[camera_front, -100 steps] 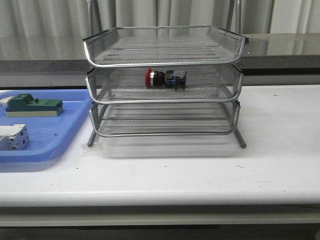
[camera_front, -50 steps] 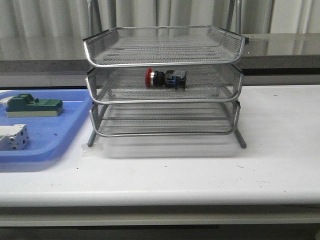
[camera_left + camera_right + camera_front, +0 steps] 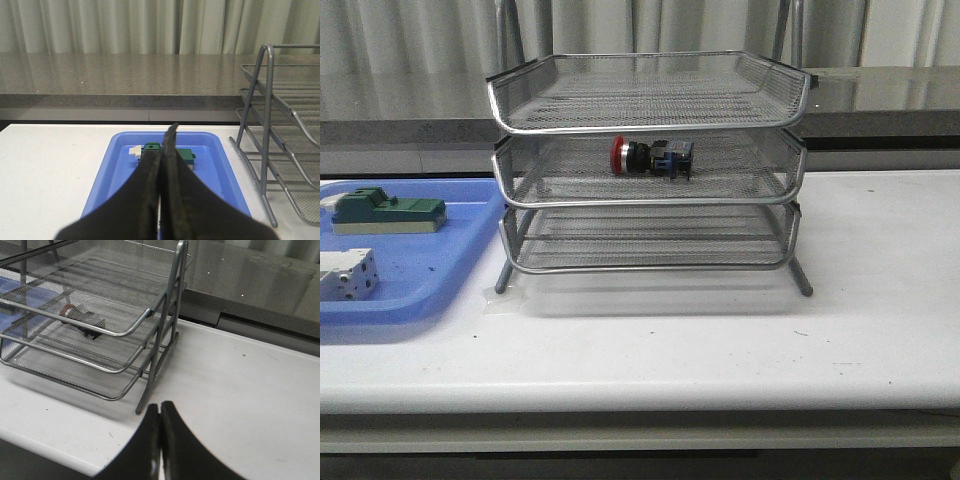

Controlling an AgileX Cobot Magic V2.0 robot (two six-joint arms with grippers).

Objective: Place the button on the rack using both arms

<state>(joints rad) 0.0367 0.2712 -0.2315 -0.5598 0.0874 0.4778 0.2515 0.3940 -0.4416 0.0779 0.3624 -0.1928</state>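
Note:
The button (image 3: 651,157), with red head, black body and blue rear block, lies on its side in the middle tier of the silver wire-mesh rack (image 3: 648,165). It also shows through the mesh in the right wrist view (image 3: 82,320). Neither arm shows in the front view. My left gripper (image 3: 168,137) is shut and empty, above the near side of the blue tray (image 3: 117,165), with the rack (image 3: 270,145) off to one side. My right gripper (image 3: 160,412) is shut and empty over the white table, near the rack's leg (image 3: 156,360).
The blue plastic tray (image 3: 415,285) sits left of the rack and holds a green-topped block (image 3: 388,213) and a white-grey terminal block (image 3: 345,274). A grey counter ledge (image 3: 880,95) and curtains run behind the table. The table's front edge (image 3: 640,395) is near.

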